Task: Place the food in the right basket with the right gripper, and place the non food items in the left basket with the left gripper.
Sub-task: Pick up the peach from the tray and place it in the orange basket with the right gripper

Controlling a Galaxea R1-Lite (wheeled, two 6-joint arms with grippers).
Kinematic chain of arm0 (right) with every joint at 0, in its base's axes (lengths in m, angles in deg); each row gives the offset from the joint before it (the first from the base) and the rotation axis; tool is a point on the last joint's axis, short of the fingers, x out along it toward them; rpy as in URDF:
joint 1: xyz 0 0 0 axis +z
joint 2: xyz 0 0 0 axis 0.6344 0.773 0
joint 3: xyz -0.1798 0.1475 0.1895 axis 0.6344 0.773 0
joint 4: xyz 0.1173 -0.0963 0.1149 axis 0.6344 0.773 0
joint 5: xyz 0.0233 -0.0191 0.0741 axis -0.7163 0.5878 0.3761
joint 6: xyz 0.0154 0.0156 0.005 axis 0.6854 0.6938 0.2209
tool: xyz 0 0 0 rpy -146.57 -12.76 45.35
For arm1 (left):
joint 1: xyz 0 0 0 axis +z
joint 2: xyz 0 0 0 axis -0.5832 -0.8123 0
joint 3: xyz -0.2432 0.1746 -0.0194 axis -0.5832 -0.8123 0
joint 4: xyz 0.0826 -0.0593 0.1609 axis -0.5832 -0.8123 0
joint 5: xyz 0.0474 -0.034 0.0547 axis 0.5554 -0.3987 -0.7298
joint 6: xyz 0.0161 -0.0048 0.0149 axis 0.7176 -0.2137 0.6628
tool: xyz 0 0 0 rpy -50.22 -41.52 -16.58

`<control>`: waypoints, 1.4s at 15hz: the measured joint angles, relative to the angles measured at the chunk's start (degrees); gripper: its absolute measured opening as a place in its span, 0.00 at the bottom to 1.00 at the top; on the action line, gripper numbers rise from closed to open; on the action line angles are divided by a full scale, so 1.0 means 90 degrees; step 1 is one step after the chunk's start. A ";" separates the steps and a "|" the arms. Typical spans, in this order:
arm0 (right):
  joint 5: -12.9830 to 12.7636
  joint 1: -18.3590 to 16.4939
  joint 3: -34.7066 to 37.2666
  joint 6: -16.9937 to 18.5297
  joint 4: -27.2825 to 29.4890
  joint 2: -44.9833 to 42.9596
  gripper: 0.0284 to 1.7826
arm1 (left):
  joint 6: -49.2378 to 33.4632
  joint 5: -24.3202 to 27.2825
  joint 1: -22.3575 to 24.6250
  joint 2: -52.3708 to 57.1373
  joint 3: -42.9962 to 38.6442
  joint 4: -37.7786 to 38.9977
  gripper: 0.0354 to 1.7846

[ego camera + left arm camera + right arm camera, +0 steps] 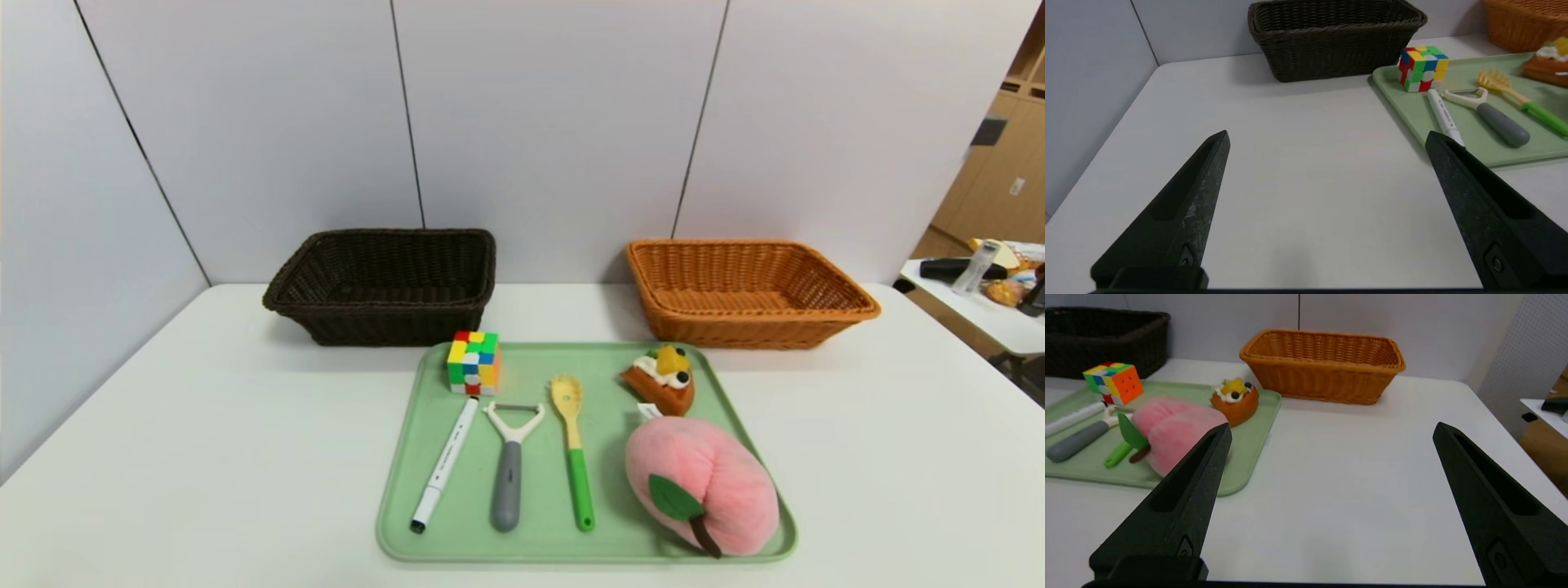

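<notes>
On the pale green tray [522, 549] lie a puzzle cube [473, 363], a white marker pen [445, 464], a white peeler with grey handle [509, 469], a yellow spork with green handle [573, 445], a cake slice [663, 380] and a pink plush peach [702, 482]. The dark brown basket [384, 284] stands at the back left, the orange-tan basket [747, 292] at the back right; both look empty. Neither gripper shows in the head view. My left gripper [1327, 139] is open and empty over bare table left of the tray. My right gripper [1331, 430] is open and empty over bare table right of the tray.
Grey wall panels [555, 122] close the back and left of the white table [163, 457]. A side table with clutter [992, 286] stands off to the right, past the table's edge.
</notes>
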 joint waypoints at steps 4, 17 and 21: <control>0.0083 0.0184 -0.1651 0.0027 -0.0184 0.1865 0.95 | -0.0119 0.0123 -0.0012 -0.2114 0.1455 0.0956 0.94; 0.0061 0.0783 -0.4861 0.0592 -0.1201 0.7524 0.95 | -0.0134 0.0188 -0.0015 -0.6922 0.3828 0.2506 0.94; -0.0131 0.1545 -0.5293 0.0638 -0.0326 0.8355 0.95 | -0.0130 0.0191 -0.0015 -0.7232 0.3820 0.2514 0.94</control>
